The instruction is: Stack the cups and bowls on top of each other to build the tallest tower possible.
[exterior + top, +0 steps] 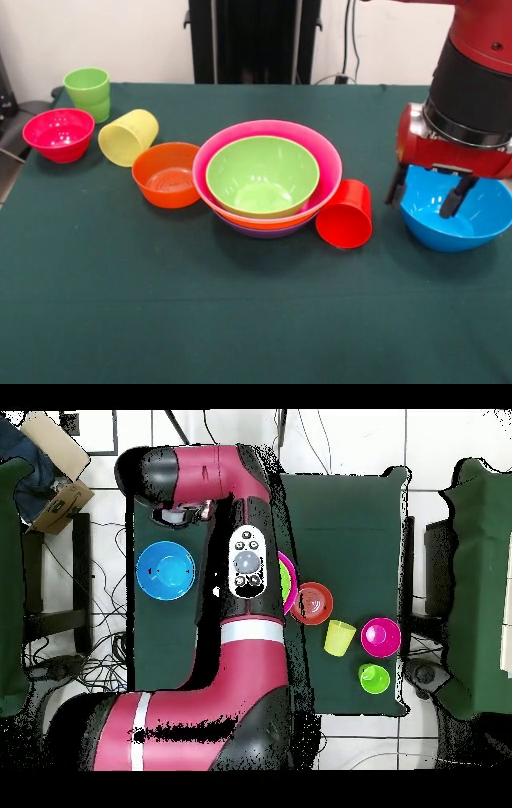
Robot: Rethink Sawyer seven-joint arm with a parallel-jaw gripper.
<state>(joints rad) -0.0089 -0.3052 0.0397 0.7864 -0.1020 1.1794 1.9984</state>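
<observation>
The tower stands mid-table: a lime-green bowl (pixel 262 174) nested in a pink bowl (pixel 328 164), with an orange rim (pixel 264 220) and a purple rim (pixel 268 233) showing beneath. A red cup (pixel 345 214) lies on its side against the tower's right. A small red-orange bowl (pixel 166 174) touches its left. A yellow cup (pixel 128 137) lies on its side. A small magenta bowl (pixel 58 134) and an upright green cup (pixel 87 92) are at the far left. My gripper (pixel 424 194) is open in the air near the blue bowl (pixel 460 220).
In the overhead view the arm covers most of the tower. There the blue bowl (pixel 166 571) sits alone on one side, with the red-orange bowl (pixel 312 603), yellow cup (pixel 340 638), magenta bowl (pixel 380 637) and green cup (pixel 373 677) on the other. Other green-covered tables stand on either side of the table.
</observation>
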